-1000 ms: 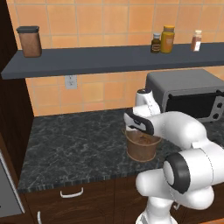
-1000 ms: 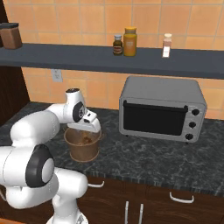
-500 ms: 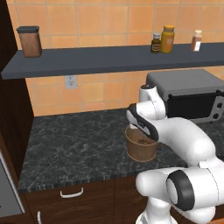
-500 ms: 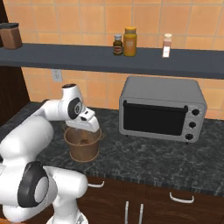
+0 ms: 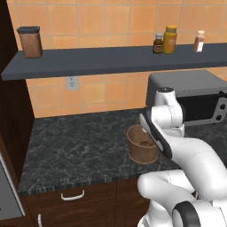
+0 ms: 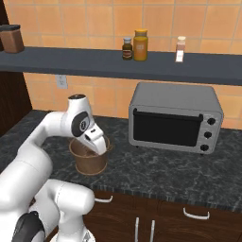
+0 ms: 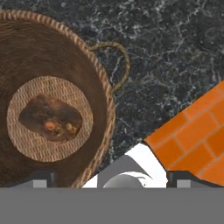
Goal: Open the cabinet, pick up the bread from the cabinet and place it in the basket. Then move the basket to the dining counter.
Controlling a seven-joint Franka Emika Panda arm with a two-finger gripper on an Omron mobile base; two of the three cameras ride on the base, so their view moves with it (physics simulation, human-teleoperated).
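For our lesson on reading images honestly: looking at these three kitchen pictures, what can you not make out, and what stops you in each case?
- Gripper: hand view, just fingertips at the bottom edge; both base views, the arm covers it.
- Basket: left base view, the arm hides its right side; hand view, cut off at left.
- Bread: in the basket; base views, too small to identify.
- Shelf jars: labels too small.

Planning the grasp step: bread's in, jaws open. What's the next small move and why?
Probably shift the gripper over the basket rim near the loop handle and lower: the bread lies on the basket floor, jaws open and empty, basket on the black counter.
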